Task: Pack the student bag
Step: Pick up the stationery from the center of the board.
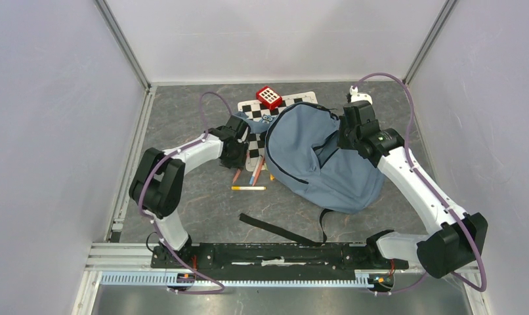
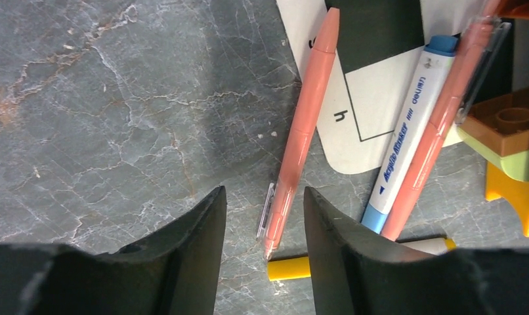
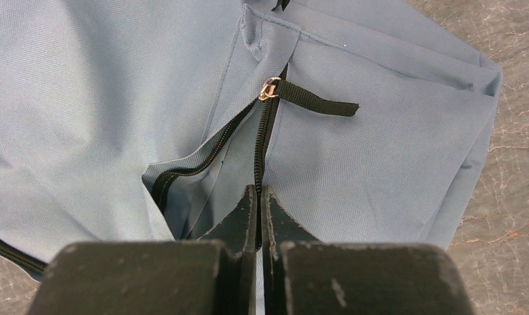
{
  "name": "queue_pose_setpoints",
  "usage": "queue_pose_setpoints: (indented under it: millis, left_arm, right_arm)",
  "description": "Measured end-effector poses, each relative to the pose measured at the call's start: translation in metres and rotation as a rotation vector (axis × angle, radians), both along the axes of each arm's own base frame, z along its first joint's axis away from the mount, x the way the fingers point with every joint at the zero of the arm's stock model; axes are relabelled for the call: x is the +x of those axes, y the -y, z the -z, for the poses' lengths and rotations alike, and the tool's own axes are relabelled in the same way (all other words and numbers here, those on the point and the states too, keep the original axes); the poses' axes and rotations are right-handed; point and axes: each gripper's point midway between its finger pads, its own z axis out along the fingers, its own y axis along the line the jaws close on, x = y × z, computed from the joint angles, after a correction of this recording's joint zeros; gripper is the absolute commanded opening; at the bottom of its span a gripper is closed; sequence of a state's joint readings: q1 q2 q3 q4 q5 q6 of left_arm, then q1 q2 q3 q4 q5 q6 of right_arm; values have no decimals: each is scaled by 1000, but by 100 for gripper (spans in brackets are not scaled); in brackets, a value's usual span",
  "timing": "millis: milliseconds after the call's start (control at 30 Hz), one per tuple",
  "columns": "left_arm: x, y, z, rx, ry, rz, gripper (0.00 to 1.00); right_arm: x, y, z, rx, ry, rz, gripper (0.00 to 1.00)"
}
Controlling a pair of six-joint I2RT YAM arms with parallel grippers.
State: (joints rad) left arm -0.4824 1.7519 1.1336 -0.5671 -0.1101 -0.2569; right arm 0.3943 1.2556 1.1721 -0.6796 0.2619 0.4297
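On the left, the left gripper (image 2: 264, 210) is low over the grey stone-look table (image 2: 104, 118). Its wrist view shows two black fingers partway apart, one on each side of the tip of a thin salmon-pink plastic pen (image 2: 301, 138), with a small gap on both sides. The top view is too far away to show that gap. Just right of this pen lie a blue and white marker (image 2: 409, 125) and a second salmon-pink pen with a clear clip (image 2: 445, 111), both partly on a black and white checked card (image 2: 373, 98). A yellow and white pen (image 2: 291, 268) lies crosswise by the fingertips. Only the top view shows a red block with holes (image 1: 269, 97) on the card. The big soft blue-grey fabric backpack (image 1: 314, 157) lies mid-table, right of the pens, with a black strap (image 1: 275, 230) trailing toward the arm bases. On the right, the right gripper (image 3: 259, 193) has its fingers pressed together on the backpack's black zipper edge. Only its wrist view shows this.
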Motion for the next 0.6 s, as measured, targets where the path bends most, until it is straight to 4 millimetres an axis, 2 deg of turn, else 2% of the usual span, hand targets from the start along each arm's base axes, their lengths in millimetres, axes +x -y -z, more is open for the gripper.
queue_pose_setpoints:
  millis: [167, 433, 600]
  left_arm:
    - [-4, 0, 13, 9, -42, 4, 45]
    - [-1, 3, 17, 8, -52, 7, 19]
    - [-1, 3, 17, 7, -51, 7, 6]
  right_arm:
    - [1, -1, 1, 2, 4, -1, 0]
    - [1, -2, 2, 8, 3, -6, 0]
    - [1, -2, 2, 9, 2, -8, 0]
